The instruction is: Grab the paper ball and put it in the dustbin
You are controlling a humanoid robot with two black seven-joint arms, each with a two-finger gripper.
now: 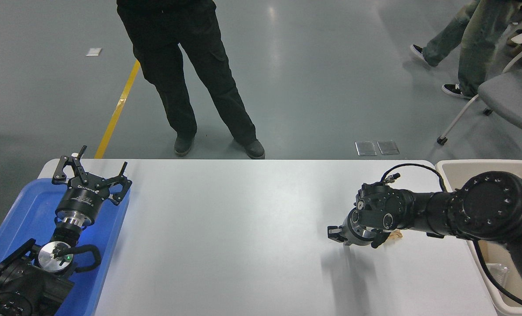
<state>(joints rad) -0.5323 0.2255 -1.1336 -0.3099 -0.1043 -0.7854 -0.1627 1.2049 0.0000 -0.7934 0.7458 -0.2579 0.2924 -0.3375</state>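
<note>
Near the table's right edge, beside the dustbin, the right tool hides its grip.

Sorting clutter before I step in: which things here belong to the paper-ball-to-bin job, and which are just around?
Job: paper ball, mostly hidden behind the right gripper; dustbin.
Around: blue tray beneath the parked left gripper; grey chair.

A shallow blue plastic tray is lying at the left end of the white surface. Beyond the far edge, a person in black trousers is standing on the grey floor beside a yellow floor line. At upper right, a grey wheeled chair is standing near another person's legs in pale trousers.
</note>
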